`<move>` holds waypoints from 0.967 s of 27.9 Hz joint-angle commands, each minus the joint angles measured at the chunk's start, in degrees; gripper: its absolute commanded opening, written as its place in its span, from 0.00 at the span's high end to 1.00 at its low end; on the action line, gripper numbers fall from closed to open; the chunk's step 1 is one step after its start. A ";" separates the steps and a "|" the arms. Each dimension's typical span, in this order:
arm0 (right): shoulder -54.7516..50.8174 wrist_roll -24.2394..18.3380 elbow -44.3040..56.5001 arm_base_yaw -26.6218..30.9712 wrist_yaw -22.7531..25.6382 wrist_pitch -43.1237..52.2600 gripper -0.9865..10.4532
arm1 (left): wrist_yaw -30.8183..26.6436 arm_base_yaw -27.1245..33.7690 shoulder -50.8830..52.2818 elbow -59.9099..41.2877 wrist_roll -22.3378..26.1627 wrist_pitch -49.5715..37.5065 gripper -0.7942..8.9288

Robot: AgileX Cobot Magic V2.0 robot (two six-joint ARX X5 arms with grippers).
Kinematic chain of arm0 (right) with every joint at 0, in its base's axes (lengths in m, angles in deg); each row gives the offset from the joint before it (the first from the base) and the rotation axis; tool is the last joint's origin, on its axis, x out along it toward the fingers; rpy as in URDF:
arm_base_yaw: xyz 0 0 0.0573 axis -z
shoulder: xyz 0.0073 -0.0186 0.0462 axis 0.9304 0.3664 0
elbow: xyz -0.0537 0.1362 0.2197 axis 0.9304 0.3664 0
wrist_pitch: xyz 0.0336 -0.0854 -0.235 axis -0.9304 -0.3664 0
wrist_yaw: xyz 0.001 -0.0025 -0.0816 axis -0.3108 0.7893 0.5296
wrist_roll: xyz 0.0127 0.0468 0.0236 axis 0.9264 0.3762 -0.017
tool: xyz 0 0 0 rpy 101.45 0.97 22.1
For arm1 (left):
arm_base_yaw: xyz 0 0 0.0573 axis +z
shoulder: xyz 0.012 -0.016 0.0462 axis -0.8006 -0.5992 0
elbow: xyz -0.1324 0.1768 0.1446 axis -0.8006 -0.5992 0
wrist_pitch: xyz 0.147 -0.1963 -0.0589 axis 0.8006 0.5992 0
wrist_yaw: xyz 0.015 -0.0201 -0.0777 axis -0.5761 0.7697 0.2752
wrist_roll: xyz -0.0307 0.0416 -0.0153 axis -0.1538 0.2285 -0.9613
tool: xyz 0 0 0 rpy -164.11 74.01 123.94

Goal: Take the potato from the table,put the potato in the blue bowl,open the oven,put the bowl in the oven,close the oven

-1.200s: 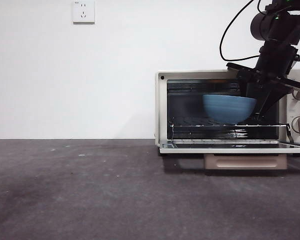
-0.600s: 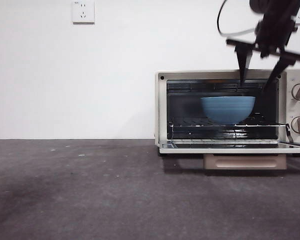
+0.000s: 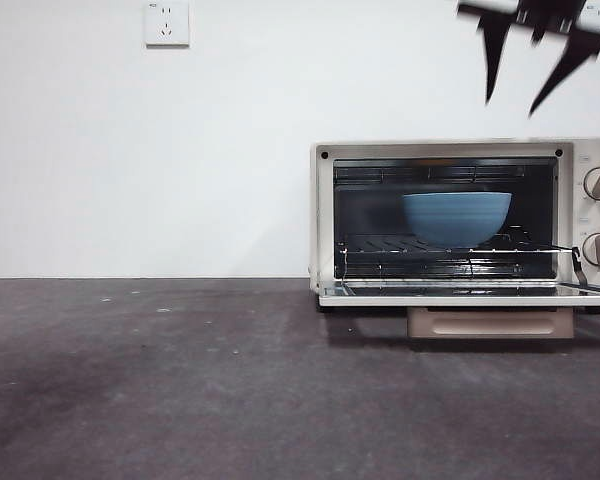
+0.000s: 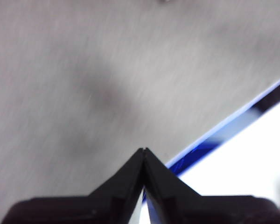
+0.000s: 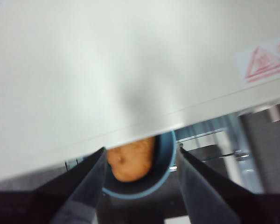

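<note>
Potato [image 5: 131, 161] in bowl [image 3: 456, 217], seen from right wrist only. Bowl on wire rack [image 3: 450, 250] inside oven [image 3: 460, 222], door [image 3: 470, 294] dropped open, flat. Right gripper [image 3: 520, 95] empty, jaws apart, above oven top, clear of bowl. Left gripper [image 4: 144, 150] jaws together, empty, over table [image 4: 107, 70], blurred.

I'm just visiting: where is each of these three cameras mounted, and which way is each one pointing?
Front view: low at table height, looking level at the open oven with the blue bowl inside; the right gripper hangs above.
Left wrist view: on the left arm, facing the table; left gripper shut.
Right wrist view: on the right arm, looking over the oven's top at the potato in the bowl.
Front and right wrist views share bowl and oven.
</note>
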 commanded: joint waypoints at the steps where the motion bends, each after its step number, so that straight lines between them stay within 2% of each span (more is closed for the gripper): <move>1: -4.66 -7.85 -2.40 -0.02 2.78 -1.53 0.70 | 2.03 -0.13 -0.87 -0.33 3.39 -6.58 0.92; 8: -17.07 -20.39 -3.85 -0.02 5.86 -3.78 0.70 | 3.50 1.38 -7.23 -0.33 9.22 -17.20 0.92; 10: -20.92 -23.06 -3.85 -0.02 6.69 -5.44 0.72 | 7.17 2.93 -10.21 -0.33 10.93 -19.67 0.92; 12: -24.70 -24.63 -3.85 -0.02 6.99 -7.65 0.82 | 11.67 5.16 -13.29 -0.33 12.26 -22.77 0.92; 15: -29.90 -25.44 -3.85 -0.04 6.75 -10.19 0.91 | 19.23 9.29 -17.81 -0.33 14.60 -28.04 0.92; 18: -34.86 -25.46 -3.82 -0.02 6.75 -10.32 0.92 | 28.09 14.82 -22.95 -0.33 14.86 -34.29 0.92; 20: -37.57 -25.44 -3.82 -0.04 6.71 -10.03 0.92 | 35.06 18.95 -26.14 -0.33 13.84 -37.66 0.92; 22: -40.28 -25.42 -3.82 -0.04 5.31 -10.05 0.92 | 44.68 23.78 -30.42 -0.33 11.04 -41.66 0.92; 24: -42.34 -25.42 -3.80 -0.04 2.38 -10.21 0.92 | 52.92 27.69 -35.28 -0.33 6.34 -46.31 0.92; 26: -43.98 -25.51 -3.78 -0.04 0.09 -10.29 0.92 | 57.55 30.23 -39.60 -0.33 1.84 -50.73 0.92; 27: -44.68 -25.77 -3.63 -0.04 -0.72 -10.27 0.92 | 59.78 31.67 -42.42 -0.33 -2.01 -53.81 0.92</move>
